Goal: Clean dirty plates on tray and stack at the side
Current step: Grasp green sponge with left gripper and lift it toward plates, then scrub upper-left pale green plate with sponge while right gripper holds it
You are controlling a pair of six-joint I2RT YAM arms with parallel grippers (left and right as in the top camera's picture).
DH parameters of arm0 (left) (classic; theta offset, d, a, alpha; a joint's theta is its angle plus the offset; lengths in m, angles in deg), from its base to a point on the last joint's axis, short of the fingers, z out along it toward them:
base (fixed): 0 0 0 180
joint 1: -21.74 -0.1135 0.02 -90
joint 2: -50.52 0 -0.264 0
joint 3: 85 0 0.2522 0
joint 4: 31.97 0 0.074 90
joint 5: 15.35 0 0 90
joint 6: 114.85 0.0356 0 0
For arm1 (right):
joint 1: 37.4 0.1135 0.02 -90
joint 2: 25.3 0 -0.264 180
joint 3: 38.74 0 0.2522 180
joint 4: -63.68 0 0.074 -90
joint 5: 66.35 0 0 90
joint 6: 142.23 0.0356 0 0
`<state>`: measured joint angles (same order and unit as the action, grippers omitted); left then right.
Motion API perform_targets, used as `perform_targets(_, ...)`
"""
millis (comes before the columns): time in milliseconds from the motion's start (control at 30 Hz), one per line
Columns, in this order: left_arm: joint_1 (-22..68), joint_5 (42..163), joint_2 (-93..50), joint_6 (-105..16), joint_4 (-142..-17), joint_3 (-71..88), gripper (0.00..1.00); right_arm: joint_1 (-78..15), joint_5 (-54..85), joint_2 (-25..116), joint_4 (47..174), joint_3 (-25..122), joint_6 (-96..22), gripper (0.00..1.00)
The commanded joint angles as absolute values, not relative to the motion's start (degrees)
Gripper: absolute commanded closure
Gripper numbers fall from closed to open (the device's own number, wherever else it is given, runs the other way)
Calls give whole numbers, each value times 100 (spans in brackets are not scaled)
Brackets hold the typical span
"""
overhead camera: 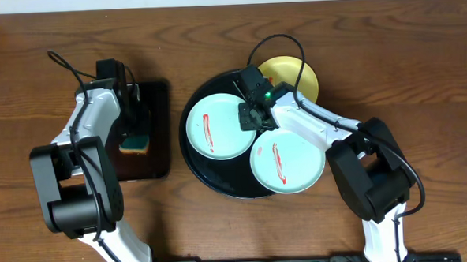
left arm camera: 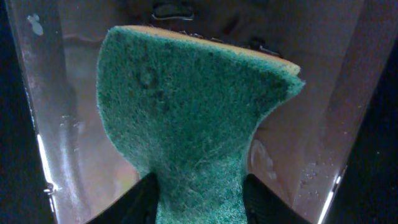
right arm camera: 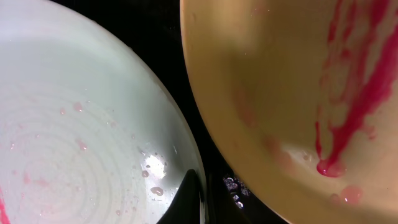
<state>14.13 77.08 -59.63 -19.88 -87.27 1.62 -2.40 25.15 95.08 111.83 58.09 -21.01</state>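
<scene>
The large round black tray (overhead camera: 194,160) holds two pale blue plates with red streaks, one at the left (overhead camera: 214,130) and one at the front right (overhead camera: 286,166). The yellow plate (overhead camera: 298,74) lies at the tray's back right, partly under my right arm. My right gripper (overhead camera: 252,114) is at the right rim of the left blue plate (right arm camera: 81,118), its fingers closed on that rim. The red-smeared yellow plate (right arm camera: 280,93) is close beside it. My left gripper (left arm camera: 199,202) is closing on a green sponge (left arm camera: 186,106) over the small tray.
A smaller rectangular black tray (overhead camera: 158,130) stands left of the round tray, with the sponge (overhead camera: 135,143) and my left arm over it. The wooden table (overhead camera: 420,75) extends around both trays.
</scene>
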Motion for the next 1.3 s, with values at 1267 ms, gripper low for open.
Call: perform_targets(1267,2892,9175,-4575,-4469,-8967,-93,93,-131,2222,9672,11024,5653,-2092,99)
